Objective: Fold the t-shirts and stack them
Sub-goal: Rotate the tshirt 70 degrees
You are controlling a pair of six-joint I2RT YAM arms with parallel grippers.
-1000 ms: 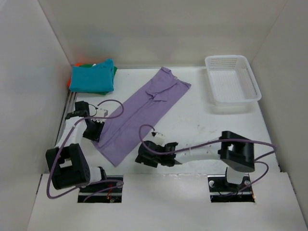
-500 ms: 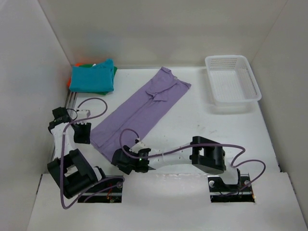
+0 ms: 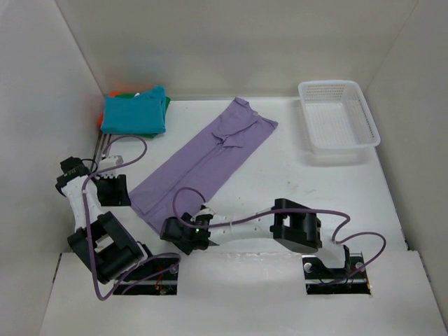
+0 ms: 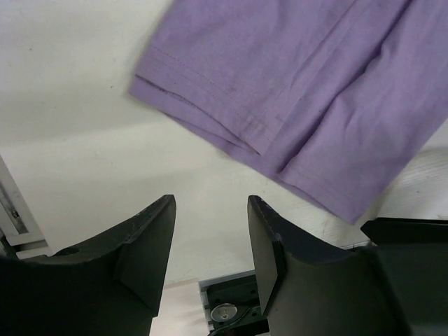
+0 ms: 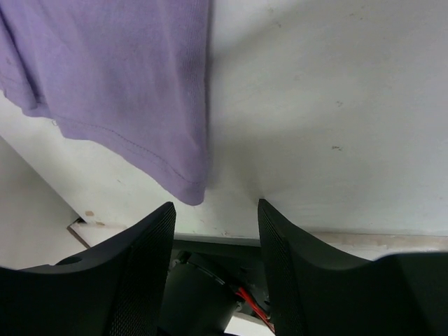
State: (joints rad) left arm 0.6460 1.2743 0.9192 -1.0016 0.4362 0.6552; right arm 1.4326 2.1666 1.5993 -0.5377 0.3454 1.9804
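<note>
Left hand [image 4: 210,210] and right hand [image 5: 215,210] part open, empty, by lavender shirt [image 3: 203,157]; orange shirt [image 3: 113,93] mostly hidden.

Bare table [image 3: 294,168] separates lavender shirt [image 3: 203,164] from basket [image 3: 338,115]; the left wall [image 3: 38,140] crowds the left gripper [image 3: 114,192].

No writing, label, brand mark or number can be read in any view; the lavender shirt [image 3: 203,161], the teal shirt [image 3: 133,115] and the white basket [image 3: 329,84] show plain surfaces only.

You see a matt, fine-knit lavender cloth shirt [image 3: 203,164], a smooth white table [image 3: 280,168] and a white plastic mesh basket [image 3: 338,119].
</note>
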